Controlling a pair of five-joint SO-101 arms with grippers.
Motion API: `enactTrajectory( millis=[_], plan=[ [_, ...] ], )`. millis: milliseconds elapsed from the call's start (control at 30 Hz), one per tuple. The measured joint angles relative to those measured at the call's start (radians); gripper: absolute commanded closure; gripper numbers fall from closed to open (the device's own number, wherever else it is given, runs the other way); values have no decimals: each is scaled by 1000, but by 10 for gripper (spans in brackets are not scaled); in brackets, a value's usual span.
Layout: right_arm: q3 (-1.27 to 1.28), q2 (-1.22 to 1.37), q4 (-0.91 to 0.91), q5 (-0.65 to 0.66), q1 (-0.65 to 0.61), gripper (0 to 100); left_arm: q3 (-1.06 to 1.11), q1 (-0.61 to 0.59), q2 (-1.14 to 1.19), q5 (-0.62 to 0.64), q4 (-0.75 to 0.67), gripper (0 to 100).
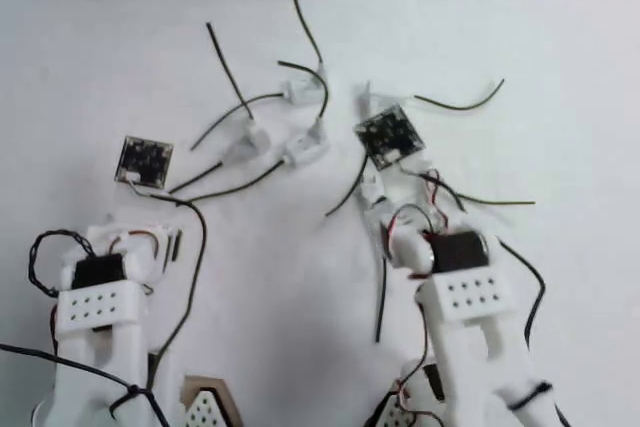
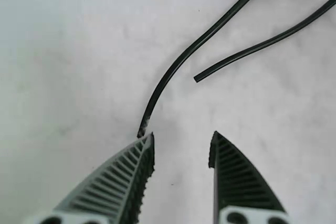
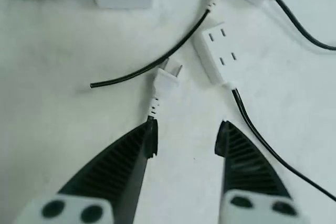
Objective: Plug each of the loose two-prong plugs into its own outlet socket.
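Facing plug (image 3: 168,77) beside socket (image 3: 218,51), right gripper (image 3: 186,140) sitting centre-right in high view, jaws apart; left gripper (image 2: 181,148) lower left, jaws apart.

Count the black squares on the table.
2 black squares: one at left, one right of centre. Others may be hidden.

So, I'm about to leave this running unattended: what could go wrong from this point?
The right gripper is open with the loose plug just ahead; closing here could pinch only its cord. The nearby outlet socket looks unanchored, so a push may slide it away.
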Motion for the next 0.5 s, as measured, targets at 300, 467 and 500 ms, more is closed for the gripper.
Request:
enactTrajectory(
  millis=[300, 467, 500],
  plan=[
    [-40, 393, -344, 0, -74, 910, 0, 0, 0, 0, 0, 819],
    [-150, 605, -364, 0, -75, 827, 0, 0, 0, 0, 0, 819],
    [-175, 641, -364, 0, -75, 824, 0, 0, 0, 0, 0, 819]
  ],
)
